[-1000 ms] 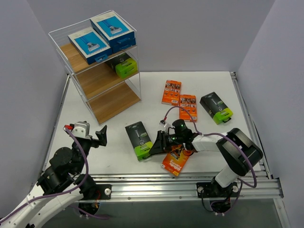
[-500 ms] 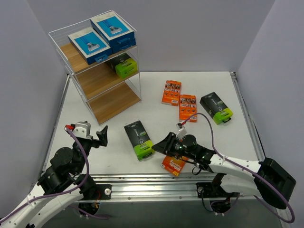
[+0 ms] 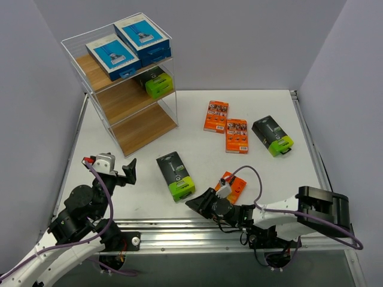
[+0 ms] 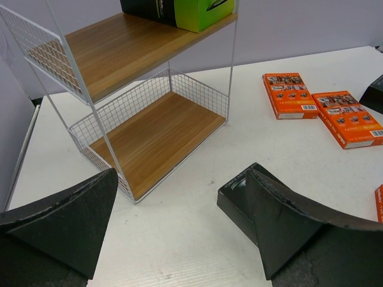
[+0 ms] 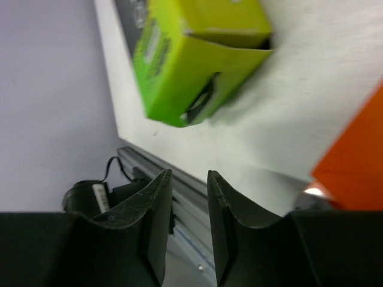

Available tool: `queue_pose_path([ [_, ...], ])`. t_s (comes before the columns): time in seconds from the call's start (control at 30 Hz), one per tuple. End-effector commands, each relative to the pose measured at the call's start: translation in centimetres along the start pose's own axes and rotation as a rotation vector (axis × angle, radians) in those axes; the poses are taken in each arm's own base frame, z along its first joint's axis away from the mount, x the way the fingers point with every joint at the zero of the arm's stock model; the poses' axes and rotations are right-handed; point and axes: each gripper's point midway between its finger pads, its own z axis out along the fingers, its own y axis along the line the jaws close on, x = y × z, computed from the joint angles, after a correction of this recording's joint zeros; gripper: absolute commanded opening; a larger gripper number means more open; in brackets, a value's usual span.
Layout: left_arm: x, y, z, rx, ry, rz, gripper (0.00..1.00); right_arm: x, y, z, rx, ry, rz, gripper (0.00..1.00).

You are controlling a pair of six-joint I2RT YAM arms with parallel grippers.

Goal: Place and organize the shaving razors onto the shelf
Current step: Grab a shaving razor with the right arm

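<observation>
The left claw (image 4: 182, 174) gapes wide and empty over the white counter's (image 3: 143, 194) near-left corner. The right claw (image 5: 190, 174), barely apart, grips nothing at the near edge beside a black razor pack with a lime-green end (image 3: 175, 174). The pack lies near-to-far, green end nearward.

Soft even light; the lime-green razor pack (image 5: 197, 66) is motion-blurred.

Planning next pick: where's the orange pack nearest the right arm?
In the top view the orange pack lies near the front edge of the table, right of the nearest black-and-green pack, beyond the right gripper.
</observation>
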Motion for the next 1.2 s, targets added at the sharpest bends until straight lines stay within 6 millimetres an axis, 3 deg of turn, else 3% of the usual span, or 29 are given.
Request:
queue_pose_path([
  [0.0, -1.2, 0.1, 0.0, -0.004, -0.046, -0.032, 0.97, -1.7, 1.6, 0.5, -0.091, -0.115, 0.142, 0.26],
  [0.33, -1.4, 0.3, -0.2, -0.008, -0.057, -0.04, 0.97, -1.0, 0.1, 2.6, -0.057, -0.167, 0.176, 0.31],
  [0.8, -1.7, 0.4, -0.4, -0.005, -0.073, -0.051, 0.97, -1.6, -0.7, 3.0, -0.072, -0.217, 0.231, 0.31],
  [1.1, -1.7, 0.8, -0.6, -0.019, -0.078, -0.052, 0.97, -1.7, -2.2, 4.2, -0.096, -0.227, 0.263, 0.23],
  [1.17, -1.8, 0.7, -0.5, -0.015, -0.076, -0.051, 0.97, -1.9, -1.7, 4.2, -0.134, -0.228, 0.289, 0.22],
])
